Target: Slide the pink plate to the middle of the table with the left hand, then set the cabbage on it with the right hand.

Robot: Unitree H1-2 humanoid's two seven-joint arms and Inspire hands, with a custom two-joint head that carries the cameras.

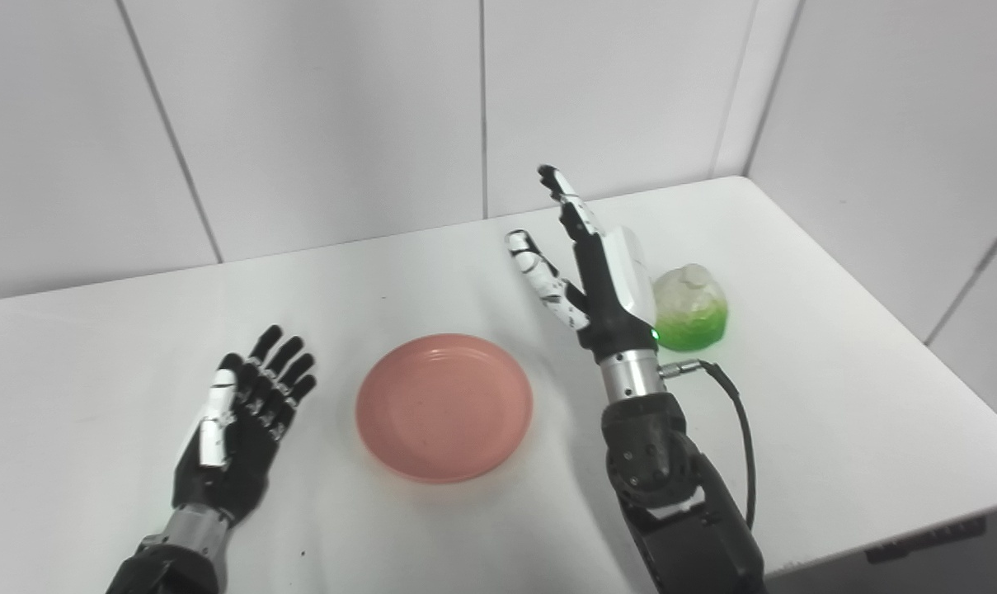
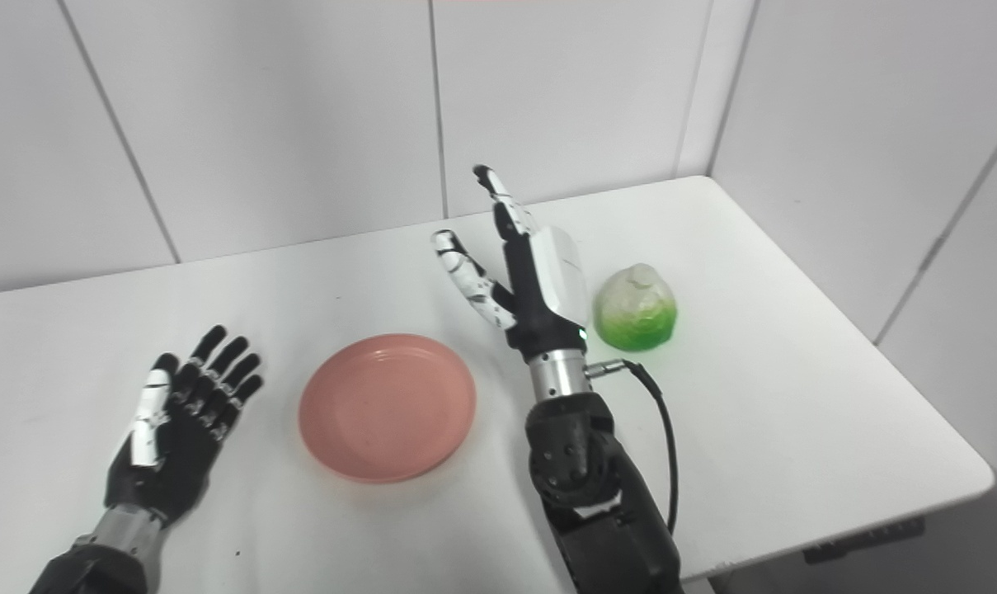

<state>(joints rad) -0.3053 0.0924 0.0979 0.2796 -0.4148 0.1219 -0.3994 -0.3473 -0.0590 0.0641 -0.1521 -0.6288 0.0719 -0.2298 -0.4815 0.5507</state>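
Observation:
The pink plate [image 1: 444, 406] lies empty near the middle of the white table [image 1: 836, 396]. The cabbage [image 1: 692, 307], pale on top and bright green below, sits on the table to the right of the plate. My right hand [image 1: 589, 268] is raised and open, fingers spread upward, just left of the cabbage and not touching it. My left hand [image 1: 246, 412] is open, palm up, low over the table left of the plate, a short gap from its rim.
A black cable [image 1: 733, 421] loops from my right wrist. The table's right edge [image 2: 943, 429] and front right corner are near. Tiled walls [image 1: 341, 107] stand close behind the table and to its right.

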